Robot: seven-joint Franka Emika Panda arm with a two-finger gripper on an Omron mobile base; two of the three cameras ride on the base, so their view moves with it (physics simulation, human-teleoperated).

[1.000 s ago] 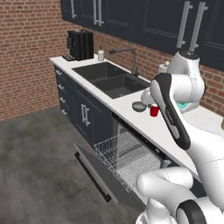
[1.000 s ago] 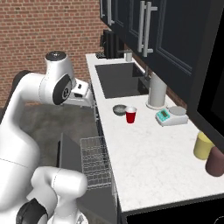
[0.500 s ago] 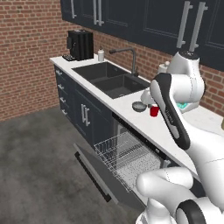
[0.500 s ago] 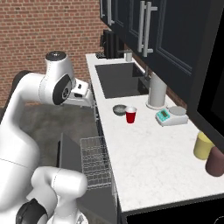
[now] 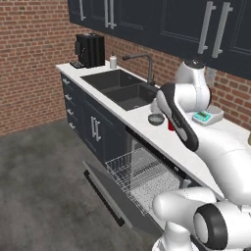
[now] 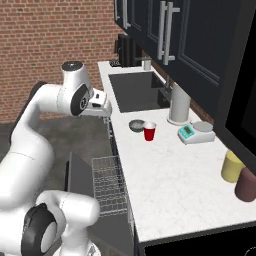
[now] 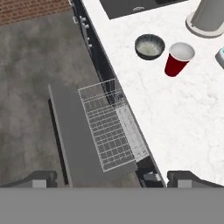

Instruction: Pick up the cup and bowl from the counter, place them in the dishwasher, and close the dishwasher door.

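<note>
The red cup (image 6: 149, 131) stands on the white counter (image 6: 170, 175), with the grey bowl (image 6: 136, 125) close beside it on the sink side. The hand view looks down on both the cup (image 7: 177, 59) and the bowl (image 7: 149, 47). In the left base view the bowl (image 5: 156, 118) shows and my arm partly covers the cup (image 5: 170, 126). The dishwasher door (image 7: 72, 135) lies folded down and the white wire rack (image 7: 111, 131) is pulled out over it. My gripper (image 7: 114, 178) hangs high above the open door, open and empty, well away from the cup.
Behind the cup stand a paper-towel roll (image 6: 179, 104) and a small scale (image 6: 195, 132). A yellow jar (image 6: 232, 166) and a maroon jar (image 6: 246, 183) sit at the near end. The dark sink (image 6: 135, 90) lies beyond the bowl. The open door (image 5: 105, 188) juts into the floor space.
</note>
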